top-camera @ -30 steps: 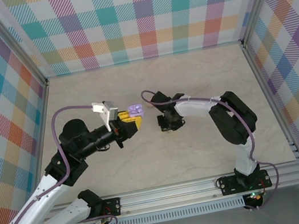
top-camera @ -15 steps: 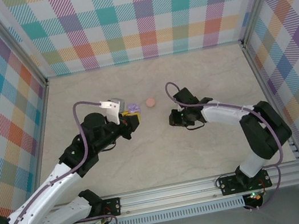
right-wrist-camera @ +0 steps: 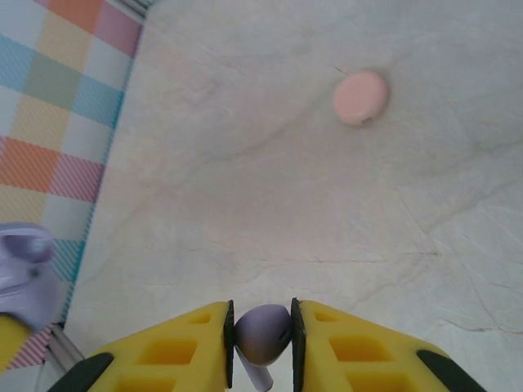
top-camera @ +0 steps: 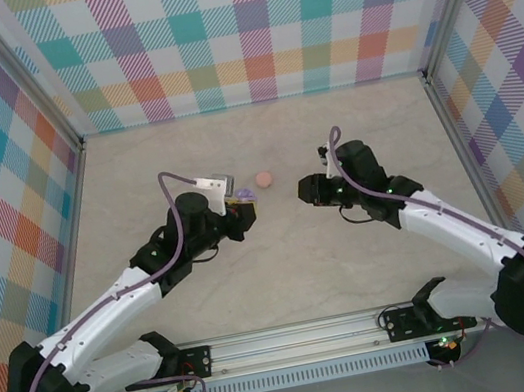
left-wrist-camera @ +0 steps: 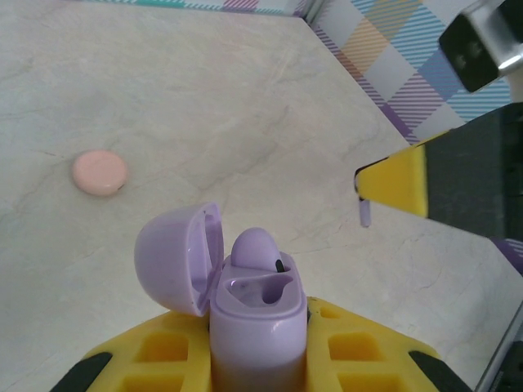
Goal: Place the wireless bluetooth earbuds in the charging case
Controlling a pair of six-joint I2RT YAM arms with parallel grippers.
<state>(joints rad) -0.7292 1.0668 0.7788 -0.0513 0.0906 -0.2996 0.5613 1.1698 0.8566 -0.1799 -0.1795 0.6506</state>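
Seating one earbud [left-wrist-camera: 253,245]: open case [left-wrist-camera: 255,327]; second earbud [right-wrist-camera: 261,333] gripped.

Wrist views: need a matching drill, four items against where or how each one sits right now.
Things:
1. purple charging case
2. case lid
3. pink round case
4. loose purple earbud

States:
A. swung open
B. pinched in the right claw
C. gripped in the left claw
D. lying on the table, free of both claws

Pairs: 1-C, 2-A, 3-D, 4-B
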